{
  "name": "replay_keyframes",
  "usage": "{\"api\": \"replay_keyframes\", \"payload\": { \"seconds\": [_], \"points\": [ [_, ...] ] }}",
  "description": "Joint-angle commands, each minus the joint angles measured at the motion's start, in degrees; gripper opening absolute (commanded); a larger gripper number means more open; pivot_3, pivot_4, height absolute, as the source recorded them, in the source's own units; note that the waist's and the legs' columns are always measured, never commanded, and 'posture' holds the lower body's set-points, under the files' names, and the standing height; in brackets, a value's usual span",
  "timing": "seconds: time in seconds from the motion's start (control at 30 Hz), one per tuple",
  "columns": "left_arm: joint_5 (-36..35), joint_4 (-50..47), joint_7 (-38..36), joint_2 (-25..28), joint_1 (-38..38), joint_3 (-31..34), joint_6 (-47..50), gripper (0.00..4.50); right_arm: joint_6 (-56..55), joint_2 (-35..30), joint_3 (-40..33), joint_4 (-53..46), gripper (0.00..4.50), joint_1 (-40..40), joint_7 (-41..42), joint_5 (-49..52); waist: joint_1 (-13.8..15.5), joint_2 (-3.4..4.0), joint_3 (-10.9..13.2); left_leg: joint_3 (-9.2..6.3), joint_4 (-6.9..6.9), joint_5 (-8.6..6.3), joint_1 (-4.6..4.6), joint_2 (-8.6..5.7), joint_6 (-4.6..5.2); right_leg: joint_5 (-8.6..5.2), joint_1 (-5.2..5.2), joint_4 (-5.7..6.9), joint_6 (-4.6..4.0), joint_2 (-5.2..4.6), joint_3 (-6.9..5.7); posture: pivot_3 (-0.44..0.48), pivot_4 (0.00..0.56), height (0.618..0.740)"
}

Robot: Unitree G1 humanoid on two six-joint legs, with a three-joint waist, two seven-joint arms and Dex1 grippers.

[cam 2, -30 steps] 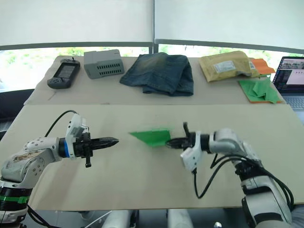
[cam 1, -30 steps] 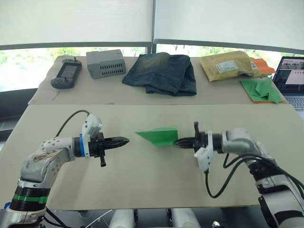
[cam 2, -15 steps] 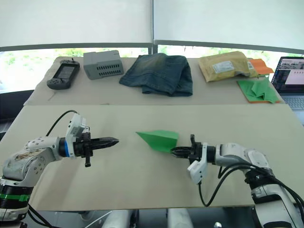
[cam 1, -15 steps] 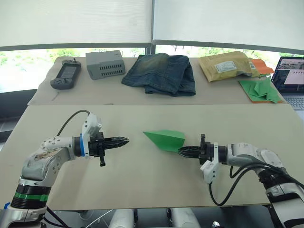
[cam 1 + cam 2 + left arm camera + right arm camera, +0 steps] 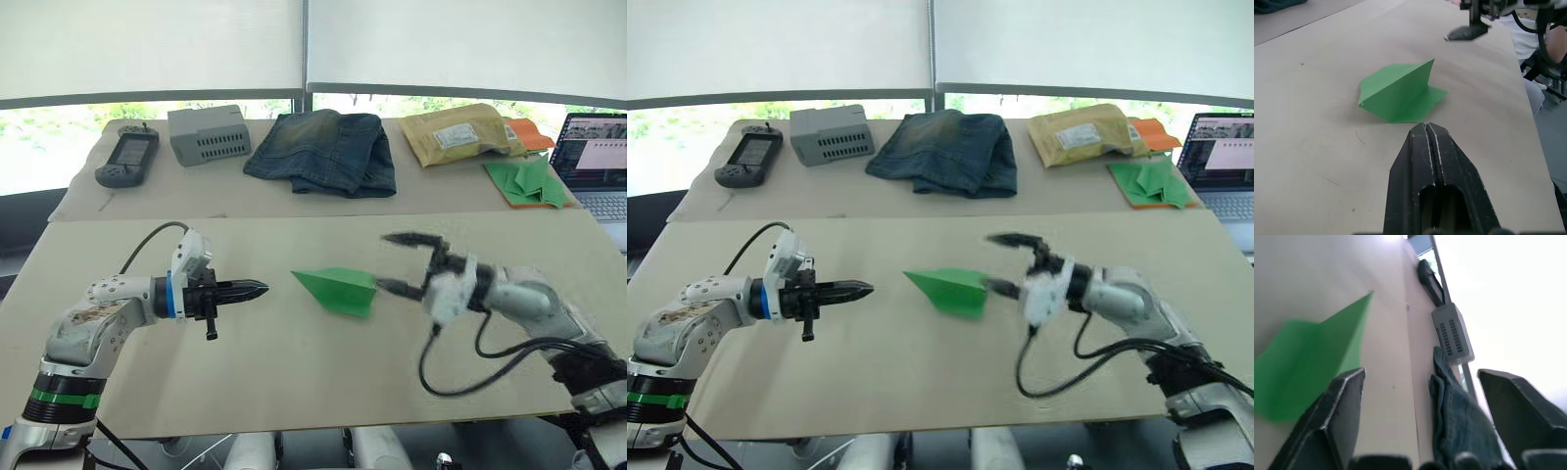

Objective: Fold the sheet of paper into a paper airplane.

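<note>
Now | right gripper (image 5: 400, 262) wide open, empty | paper airplane (image 5: 339, 289) on table just off its lower finger | left gripper (image 5: 257, 289) closed, empty, near nose | risk: finger nudges wedge, unfolding crease

1. Paper airplane (image 5: 338, 290): on near table (image 5: 294, 382), centre, between both grippers.
2. Left gripper (image 5: 257, 289): left of airplane, apart from it, tips pressed together.
3. Right gripper (image 5: 397, 262): just right of airplane, fingers spread, clear of it.
4. Far table (image 5: 225, 191), left to right: handheld console (image 5: 125, 157), vented box (image 5: 207, 134), folded jeans (image 5: 321, 153), padded envelope (image 5: 457, 135), heap of paper pieces (image 5: 529, 181), laptop (image 5: 593, 164) at right edge.
</note>
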Motion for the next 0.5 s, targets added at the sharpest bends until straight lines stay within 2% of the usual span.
{"api": "replay_keyframes", "payload": {
  "seconds": [0.03,0.13,0.27,0.37,0.5],
  "points": [
    [0.75,-0.70,0.01,0.65,-1.02,0.56,-1.40,0.00,21.12,2.30,-1.24,-3.71,2.49,-2.19,5.39,8.49,0.57,0.00,0.00,-0.01,0.00,0.00,-0.02,-0.01,0.00,0.00,-0.01,-0.01,0.00,-0.01,-0.02,0.000,0.150,0.728],
    [1.29,-0.56,0.29,0.85,-1.10,1.24,-2.21,0.00,34.32,4.41,-1.10,-4.53,1.47,-3.12,7.74,10.03,1.11,0.00,0.00,-0.07,-0.01,-0.01,-0.11,-0.03,0.00,0.00,-0.09,-0.02,0.00,-0.03,-0.10,0.000,0.150,0.728],
    [2.12,-0.31,0.33,0.92,-0.73,1.85,-2.89,0.00,45.81,7.49,-2.28,-6.24,0.03,-3.04,9.42,12.06,1.45,0.01,0.00,-0.12,0.00,0.00,-0.25,-0.11,0.01,0.00,-0.19,-0.04,0.00,-0.08,-0.18,0.000,0.150,0.728],
    [3.04,-0.54,0.33,1.37,0.27,1.87,-3.90,0.00,52.50,8.63,-1.31,-9.81,0.03,-0.46,12.85,14.29,1.45,0.00,0.00,-0.13,-0.01,-0.01,-0.25,-0.11,0.00,0.00,-0.20,-0.05,0.00,-0.10,-0.17,0.000,0.150,0.728],
    [3.71,0.30,0.46,1.18,0.16,1.81,-4.82,0.00,54.59,8.90,-1.96,-15.29,0.03,3.25,15.84,15.59,1.51,0.01,0.00,-0.13,-0.01,-0.01,-0.26,-0.12,0.01,0.00,-0.20,-0.04,0.01,-0.09,-0.20,0.000,0.150,0.728]
  ]
}}
